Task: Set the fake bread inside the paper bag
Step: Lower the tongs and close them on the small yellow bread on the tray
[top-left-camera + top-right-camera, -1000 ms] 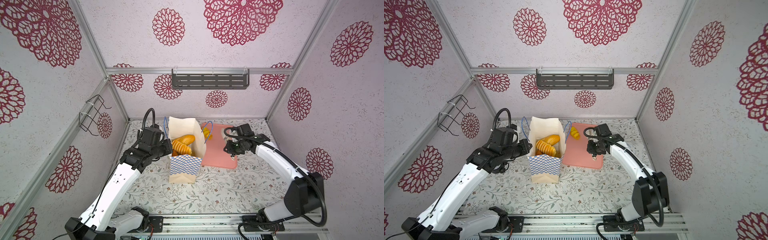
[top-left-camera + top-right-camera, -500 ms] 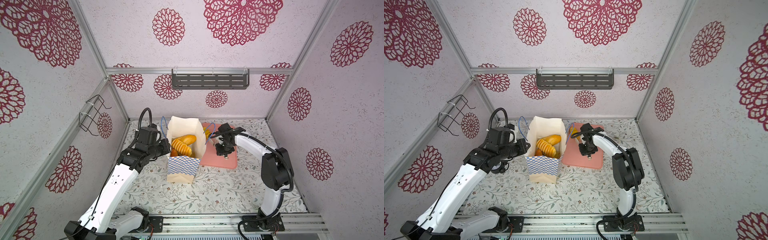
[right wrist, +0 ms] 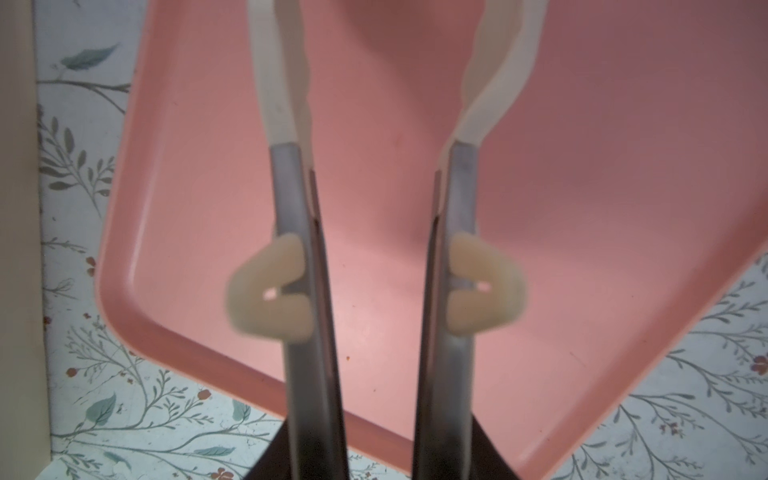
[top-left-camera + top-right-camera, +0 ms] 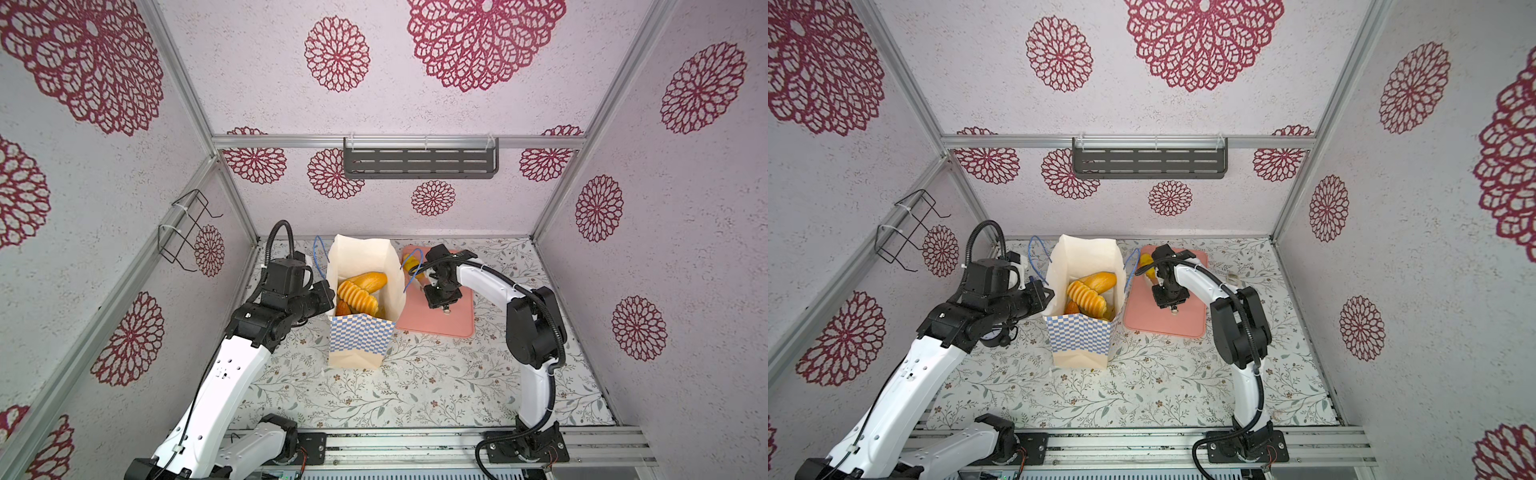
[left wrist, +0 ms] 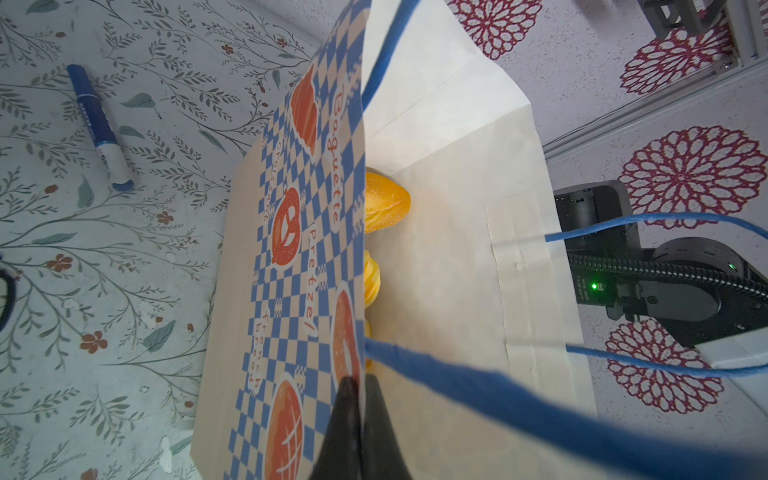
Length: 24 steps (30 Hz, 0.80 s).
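The paper bag [image 4: 359, 340] [image 4: 1079, 340] stands open at mid-table, and several pieces of fake bread [image 4: 361, 291] [image 4: 1090, 291] lie inside it. My left gripper [image 4: 326, 293] [image 5: 360, 386] is shut on the bag's left wall [image 5: 291, 249] at the rim. One more yellow bread [image 4: 409, 262] [image 4: 1145, 262] lies at the far end of the pink tray, behind the bag's blue cord handle. My right gripper [image 4: 441, 296] [image 3: 380, 457] hangs over the tray and holds metal tongs [image 3: 299, 249]. The tongs' white-tipped arms stand apart with nothing between them.
The pink tray [image 4: 449, 324] [image 3: 582, 208] lies right of the bag, with a strip of floral mat between them. A blue marker [image 5: 102, 129] lies on the floral mat left of the bag. A grey shelf [image 4: 419, 158] hangs on the back wall and a wire rack [image 4: 185, 232] on the left wall.
The right arm has folded and swung its gripper left over the tray, closer to the bag. The tongs' arms have spread apart. The left gripper and bag have shifted slightly left.
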### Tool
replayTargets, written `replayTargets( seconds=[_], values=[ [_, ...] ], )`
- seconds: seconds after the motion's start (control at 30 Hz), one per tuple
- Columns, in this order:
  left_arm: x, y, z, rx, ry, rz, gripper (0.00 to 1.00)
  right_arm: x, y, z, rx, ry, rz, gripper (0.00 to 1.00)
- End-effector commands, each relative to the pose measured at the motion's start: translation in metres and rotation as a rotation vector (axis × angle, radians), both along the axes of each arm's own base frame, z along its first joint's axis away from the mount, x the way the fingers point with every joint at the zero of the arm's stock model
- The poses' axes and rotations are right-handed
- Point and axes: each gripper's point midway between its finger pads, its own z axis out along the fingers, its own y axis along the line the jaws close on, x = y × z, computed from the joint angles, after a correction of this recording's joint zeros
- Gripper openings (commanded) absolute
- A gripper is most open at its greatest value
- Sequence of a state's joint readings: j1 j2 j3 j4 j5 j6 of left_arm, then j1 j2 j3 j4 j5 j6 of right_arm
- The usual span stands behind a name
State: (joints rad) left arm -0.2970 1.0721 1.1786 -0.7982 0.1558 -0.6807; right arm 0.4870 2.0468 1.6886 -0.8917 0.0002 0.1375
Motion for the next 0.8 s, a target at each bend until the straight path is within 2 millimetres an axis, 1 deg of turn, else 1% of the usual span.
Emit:
replayTargets(
  seconds=[0.0, 0.23, 0.33, 0.43, 0.5, 0.57, 0.77],
  values=[
    [0.004, -0.002, 0.015, -0.025, -0.070, -0.016, 0.00, 0.013, -0.001, 0.012, -0.016, -0.041, 0.008, 0.41],
    [0.003, 0.000, 0.014, -0.029, -0.070, -0.006, 0.00, 0.027, 0.007, 0.008, 0.006, -0.030, 0.021, 0.41],
    [0.003, 0.001, 0.014, -0.029, -0.068, -0.004, 0.00, 0.032, 0.010, 0.006, 0.015, -0.026, 0.023, 0.38],
    [0.003, 0.002, 0.014, -0.029, -0.067, 0.000, 0.00, 0.035, 0.012, 0.006, 0.023, -0.025, 0.023, 0.31],
    [0.003, 0.003, 0.014, -0.029, -0.066, 0.001, 0.00, 0.034, 0.012, 0.007, 0.028, -0.028, 0.024, 0.24],
    [0.003, 0.003, 0.014, -0.029, -0.066, 0.002, 0.00, 0.033, 0.012, 0.010, 0.036, -0.031, 0.022, 0.15],
    [0.003, 0.003, 0.014, -0.031, -0.067, 0.003, 0.00, 0.024, 0.009, 0.027, 0.061, -0.061, 0.004, 0.06]
  ],
)
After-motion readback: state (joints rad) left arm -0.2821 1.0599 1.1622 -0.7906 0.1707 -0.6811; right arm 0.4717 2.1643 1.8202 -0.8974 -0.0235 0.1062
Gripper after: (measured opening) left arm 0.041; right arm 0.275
